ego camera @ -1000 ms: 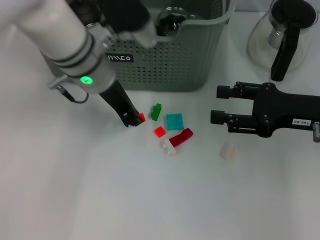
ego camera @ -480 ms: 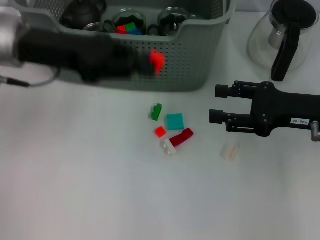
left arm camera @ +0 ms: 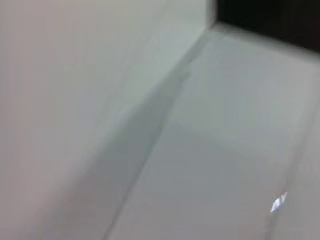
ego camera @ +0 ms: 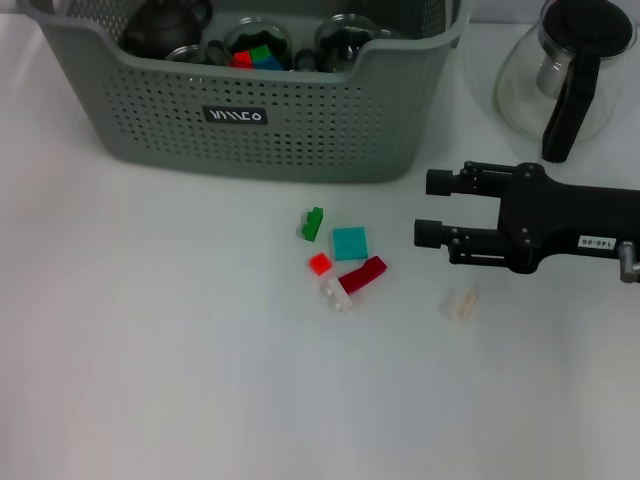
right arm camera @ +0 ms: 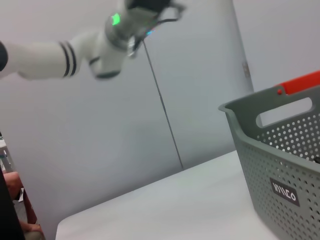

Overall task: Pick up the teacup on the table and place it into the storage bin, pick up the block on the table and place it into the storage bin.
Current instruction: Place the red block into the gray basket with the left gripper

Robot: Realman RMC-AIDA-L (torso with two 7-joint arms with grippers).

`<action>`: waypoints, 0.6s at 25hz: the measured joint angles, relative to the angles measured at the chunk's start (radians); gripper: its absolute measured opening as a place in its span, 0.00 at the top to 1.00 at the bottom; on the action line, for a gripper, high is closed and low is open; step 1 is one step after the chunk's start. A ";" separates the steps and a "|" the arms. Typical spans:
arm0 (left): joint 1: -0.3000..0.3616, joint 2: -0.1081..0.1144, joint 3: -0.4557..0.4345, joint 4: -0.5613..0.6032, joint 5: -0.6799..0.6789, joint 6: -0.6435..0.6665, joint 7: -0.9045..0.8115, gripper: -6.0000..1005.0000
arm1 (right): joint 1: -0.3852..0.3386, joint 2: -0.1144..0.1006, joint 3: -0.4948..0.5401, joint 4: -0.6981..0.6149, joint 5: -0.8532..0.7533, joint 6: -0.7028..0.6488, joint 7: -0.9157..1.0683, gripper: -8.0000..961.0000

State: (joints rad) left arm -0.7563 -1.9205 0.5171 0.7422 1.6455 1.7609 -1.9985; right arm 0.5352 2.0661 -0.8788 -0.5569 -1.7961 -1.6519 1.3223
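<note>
While the right gripper (ego camera: 420, 208) hangs low over the white table (ego camera: 150, 350), its two black cylindrical fingers (ego camera: 436, 182) stand apart and grasp nothing, pointing toward the scattered blocks. Storage bin (ego camera: 300, 120): grey-green moulded plastic, walls perforated in regular rows of small round holes, cut-out handle dip in the near rim, small black label with white lettering on the near wall; sits at the far side of the table. Inside it: a dark rounded teapot-like vessel (ego camera: 160, 25), clear glass cups (ego camera: 345, 35), and red, green and blue blocks (ego camera: 255, 57) in one of the glass pieces. On the table just in front of the bin, a loose cluster: a green stepped block (ego camera: 313, 224), a flat square teal block (ego camera: 350, 243), a small bright red block (ego camera: 320, 264), a dark red oblong block (ego camera: 362, 275) touching a translucent whitish block (ego camera: 335, 294). Set apart, below the right gripper, another pale translucent block (ego camera: 460, 303). A glass carafe (ego camera: 565, 70) with glossy black lid and handle stands to the bin's right. Left arm (right arm camera: 75, 47), white with black bands and a green light, shows only in the right wrist view, raised high and well away from the table; cannot tell how its fingers stand. Left wrist view gives only blurred pale surfaces.
</note>
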 joint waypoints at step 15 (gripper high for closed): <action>-0.222 -0.082 0.460 0.097 1.007 -0.622 -0.439 0.76 | 0.008 0.003 -0.004 -0.001 0.001 -0.005 0.000 0.23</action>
State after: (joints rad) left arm -0.9779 -2.0022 0.9770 0.8389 2.6526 1.1387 -2.4379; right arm 0.5428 2.0694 -0.8824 -0.5579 -1.7952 -1.6568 1.3225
